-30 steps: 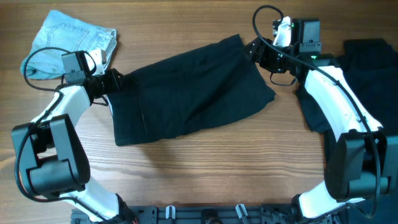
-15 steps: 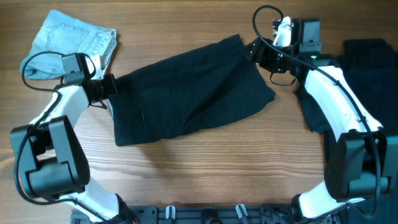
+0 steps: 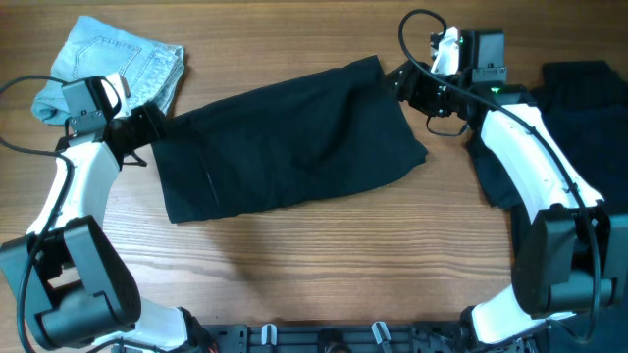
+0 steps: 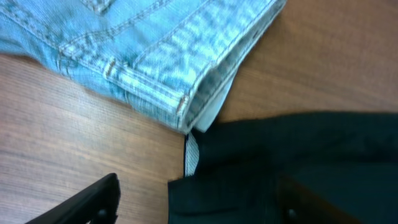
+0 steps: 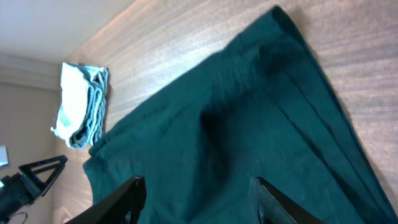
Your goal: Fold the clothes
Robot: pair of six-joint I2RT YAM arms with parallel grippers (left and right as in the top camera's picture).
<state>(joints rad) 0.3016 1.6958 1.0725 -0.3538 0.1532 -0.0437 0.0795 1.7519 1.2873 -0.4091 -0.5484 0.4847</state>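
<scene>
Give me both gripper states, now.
Left gripper: open, holding nothing, over the edge of the black garment.
Right gripper: open above the same garment, no grip seen.

**Black cloth, pale denim, brown grain**

On my overhead feed the middle garment (image 3: 289, 137) is plain black, with no print or pattern. Through the right wrist camera I see that same cloth as a very dark green. Its inner waistband (image 4: 191, 155) shows as a pale grey strip. The denim garment (image 3: 123, 61) is light blue and unevenly faded, with paler stitch lines along its seams and a whitish inner edge. A second garment (image 3: 589, 93) at the far right is the same flat black. The table (image 3: 324, 265) is warm brown wood with fine streaked grain. The left arm (image 3: 74, 191) and right arm (image 3: 525, 147) have white shells, black joints and black cables. A small green light (image 3: 496, 90) glows near the right wrist.
</scene>
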